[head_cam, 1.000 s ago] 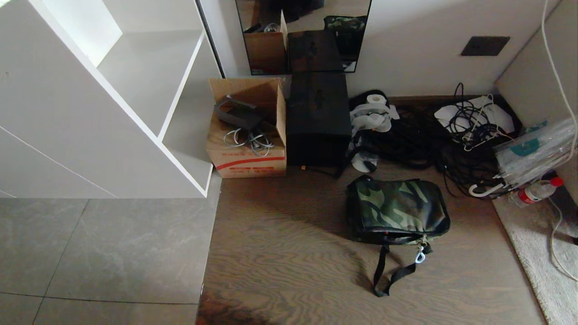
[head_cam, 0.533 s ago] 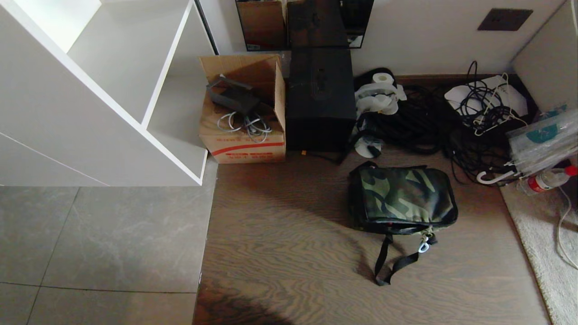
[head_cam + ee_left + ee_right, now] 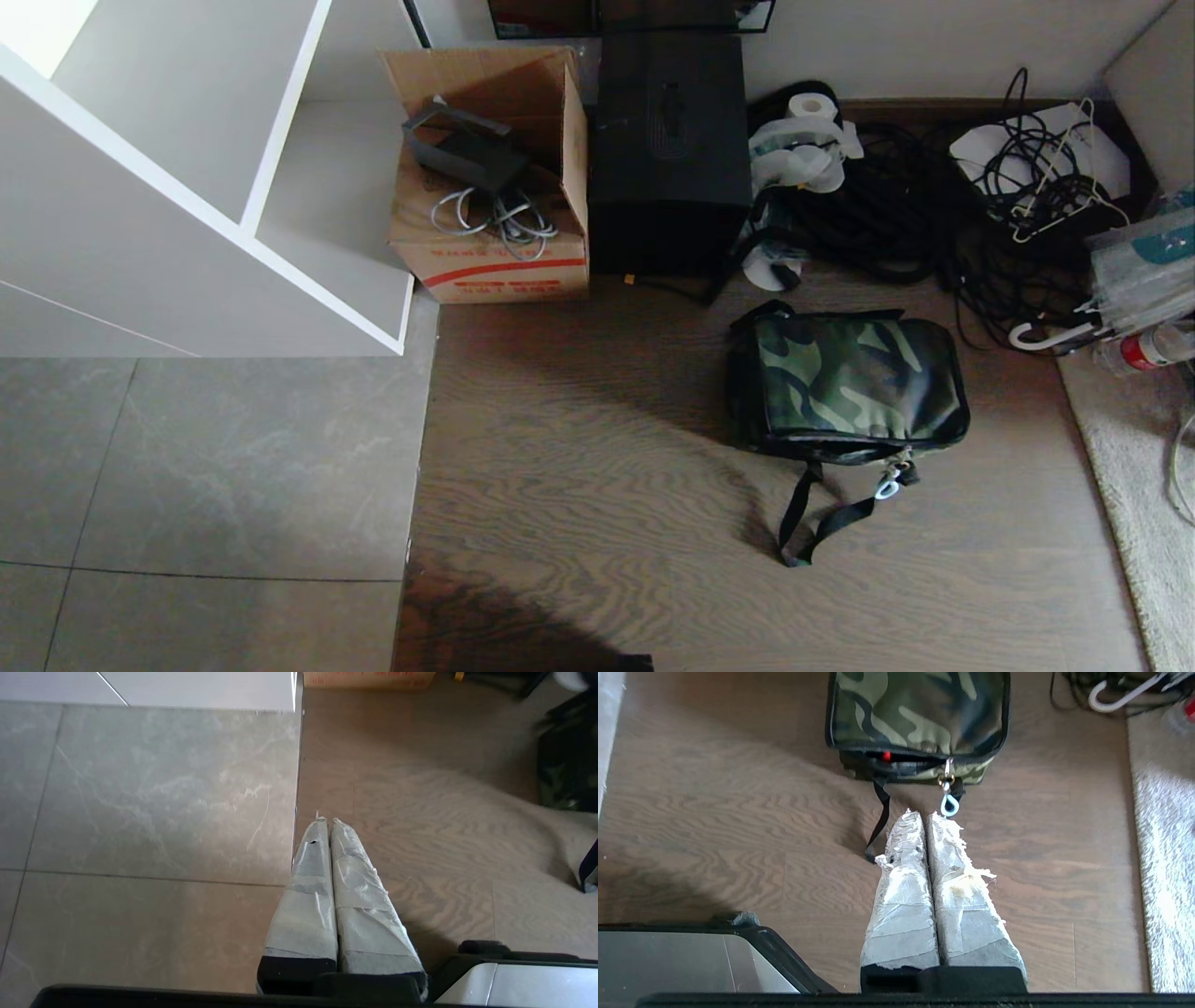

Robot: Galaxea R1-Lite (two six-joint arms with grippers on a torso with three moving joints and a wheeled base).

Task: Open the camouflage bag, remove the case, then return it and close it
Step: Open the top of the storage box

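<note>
The bag [image 3: 848,385] lies on the wood floor [image 3: 597,504], in front of the tall black box [image 3: 668,149] and the cable heap [image 3: 934,224], with its camouflage top up and its strap [image 3: 810,523] trailing toward the robot. Its zipper looks mostly shut; a slit along the near edge shows a bit of red, and the white clip [image 3: 949,806] hangs off the zipper pull at that edge. The case is not visible, so it is presumably inside. Only a small black piece of an arm shows at the bottom edge of the head view. The right pincer [image 3: 927,814] hangs over the floor just short of the clip, its taped fingers pressed together and holding nothing. The left pincer [image 3: 326,820] is also together and empty, over the seam between the grey tile [image 3: 140,802] and the wood, well off to the bag's left. The task seems to be at its very start: the robot is lining up on the bag and the opening has not begun. The next move likely calls for parting the right fingers, bringing them down onto the clip, pinching it, and drawing the zipper round the lid, perhaps with the left pincer steadying the soft bag so it does not slide.
</note>
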